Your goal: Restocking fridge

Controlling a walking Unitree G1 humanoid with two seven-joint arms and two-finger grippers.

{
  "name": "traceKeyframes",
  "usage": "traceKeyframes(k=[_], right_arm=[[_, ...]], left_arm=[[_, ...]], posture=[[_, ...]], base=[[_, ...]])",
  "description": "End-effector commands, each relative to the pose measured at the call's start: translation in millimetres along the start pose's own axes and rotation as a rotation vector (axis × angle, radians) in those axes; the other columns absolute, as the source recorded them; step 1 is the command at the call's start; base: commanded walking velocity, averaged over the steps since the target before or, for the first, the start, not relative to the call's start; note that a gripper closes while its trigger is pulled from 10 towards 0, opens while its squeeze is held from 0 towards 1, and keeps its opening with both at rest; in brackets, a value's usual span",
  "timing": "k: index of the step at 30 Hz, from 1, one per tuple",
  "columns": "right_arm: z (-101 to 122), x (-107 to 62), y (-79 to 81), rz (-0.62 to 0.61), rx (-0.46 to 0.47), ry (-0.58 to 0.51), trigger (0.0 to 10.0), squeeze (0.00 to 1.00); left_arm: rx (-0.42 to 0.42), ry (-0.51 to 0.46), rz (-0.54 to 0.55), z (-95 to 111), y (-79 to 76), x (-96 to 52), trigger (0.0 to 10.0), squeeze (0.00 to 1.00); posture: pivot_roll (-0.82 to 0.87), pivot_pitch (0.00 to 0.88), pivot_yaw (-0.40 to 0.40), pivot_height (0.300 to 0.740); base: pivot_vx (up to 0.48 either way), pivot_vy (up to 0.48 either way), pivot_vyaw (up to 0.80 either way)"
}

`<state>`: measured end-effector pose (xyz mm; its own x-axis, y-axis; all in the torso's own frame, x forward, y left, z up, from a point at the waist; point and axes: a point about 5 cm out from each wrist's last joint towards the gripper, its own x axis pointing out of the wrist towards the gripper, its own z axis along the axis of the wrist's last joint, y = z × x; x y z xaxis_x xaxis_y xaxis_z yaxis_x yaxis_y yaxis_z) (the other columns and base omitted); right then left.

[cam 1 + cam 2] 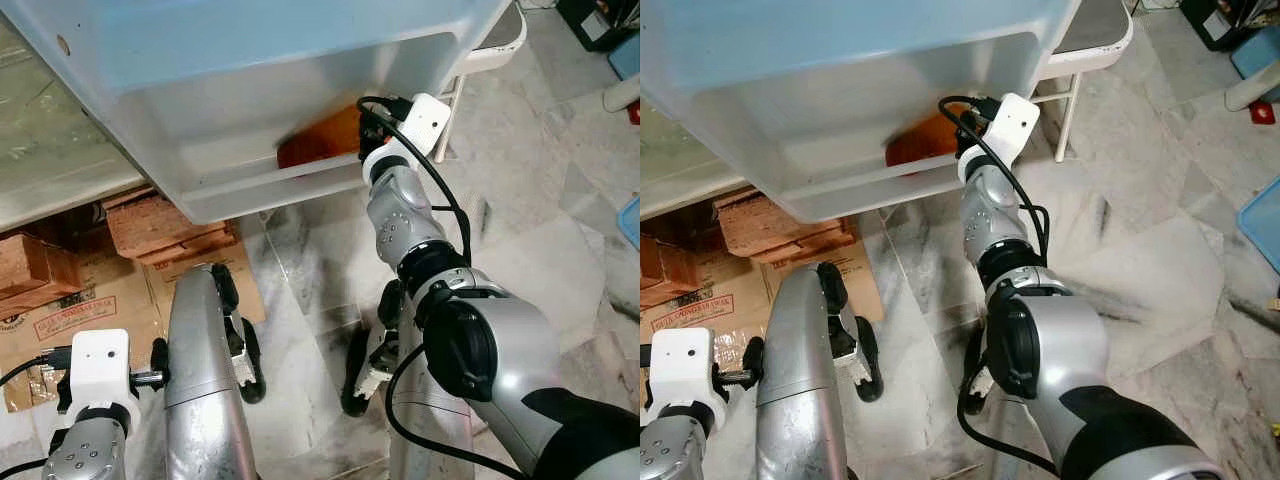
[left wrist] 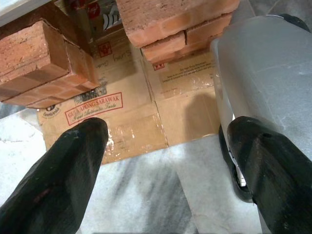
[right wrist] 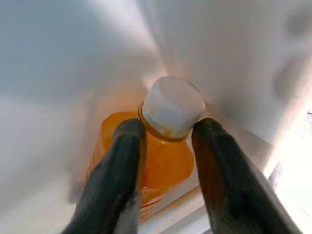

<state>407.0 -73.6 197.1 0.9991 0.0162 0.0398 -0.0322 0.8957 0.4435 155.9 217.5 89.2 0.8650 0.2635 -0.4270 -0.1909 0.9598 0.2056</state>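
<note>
Right tool (image 3: 165, 134) reaches into the fridge door bin (image 1: 250, 185), fingers clamped on the orange bottle (image 3: 161, 161) just under its white cap (image 3: 173, 107); bottle sits inside the bin, its lower body blurred through the translucent wall. Left tool (image 2: 165, 170) hangs spread wide, holding nothing, over cardboard (image 2: 141, 112) below the bin.
</note>
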Motion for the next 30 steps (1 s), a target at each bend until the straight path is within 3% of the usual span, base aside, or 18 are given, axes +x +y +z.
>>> traceKeyframes(k=[1,27,29,30], right_arm=[[-7.4,-1.7,-4.3,-0.023,0.006,0.03,0.0,0.0],[0.7,0.9,-10.4,-0.033,-0.008,0.008,0.0,0.0],[0.2,0.7,-10.2,-0.032,-0.008,0.008,0.1,0.0],[-0.2,0.6,-9.9,-0.031,-0.008,0.01,1.0,0.0]], left_arm=[[0.004,0.062,0.007,-12.2,0.7,-3.8,10.0,0.0],[0.006,0.058,0.009,-11.3,0.8,0.9,10.0,0.0],[0.006,0.058,0.01,-11.3,0.8,1.1,10.0,0.0],[0.006,0.058,0.01,-11.2,0.9,1.3,10.0,0.0]], posture=[[0.3,0.486,-0.097,0.526],[0.3,0.47,-0.096,0.526],[0.3,0.47,-0.096,0.526],[0.3,0.469,-0.096,0.526]], base=[[0.0,0.0,0.0],[0.0,0.0,0.0],[0.0,0.0,0.0],[0.0,0.0,0.0]])
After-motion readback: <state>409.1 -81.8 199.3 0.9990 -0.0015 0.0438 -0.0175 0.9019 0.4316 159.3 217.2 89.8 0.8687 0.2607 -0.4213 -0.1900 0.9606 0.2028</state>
